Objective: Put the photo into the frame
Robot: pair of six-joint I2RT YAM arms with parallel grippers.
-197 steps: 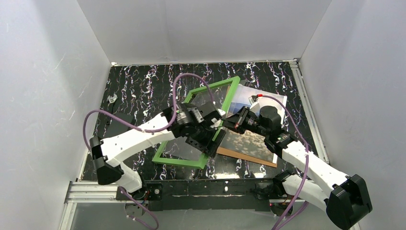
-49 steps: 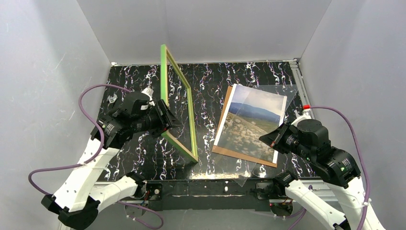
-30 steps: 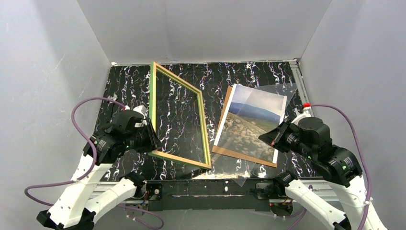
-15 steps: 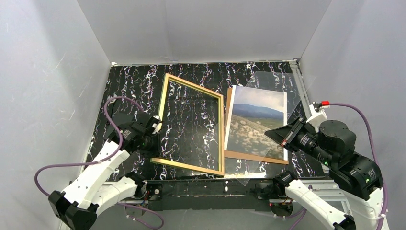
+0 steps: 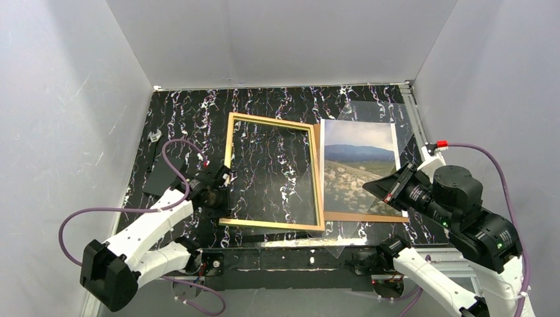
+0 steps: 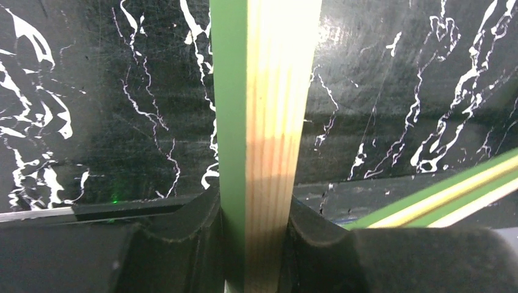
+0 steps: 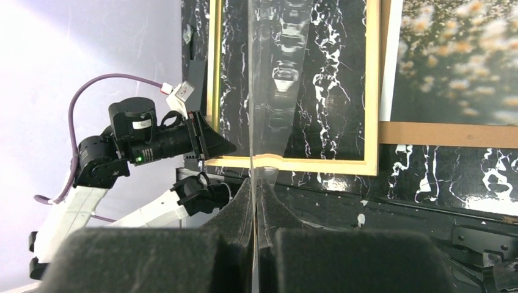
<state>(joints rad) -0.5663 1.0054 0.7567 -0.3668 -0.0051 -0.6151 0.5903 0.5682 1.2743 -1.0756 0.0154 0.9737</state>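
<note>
The frame (image 5: 272, 224) is held a little above the black marbled table with its tan back up, and its right rail is beside the brown backing board's (image 5: 360, 216) left edge. My left gripper (image 5: 216, 193) is shut on the frame's left rail; in the left wrist view the green and wood rail (image 6: 269, 122) sits between my fingers (image 6: 183, 238). The photo (image 5: 360, 168) lies picture up on the backing board. My right gripper (image 5: 391, 190) is shut on a clear sheet (image 5: 373, 111) held above the photo. That sheet shows edge-on in the right wrist view (image 7: 269, 73), above the frame (image 7: 305, 163) and the photo (image 7: 458, 61).
A flat dark plate (image 5: 162, 177) and a small white piece (image 5: 155, 137) lie at the table's left. White walls close three sides. A metal rail (image 5: 290, 254) runs along the near edge.
The left gripper has turned the frame from green face up to back side up, and is lowering it beside the backing board. The right gripper still holds the clear sheet.
</note>
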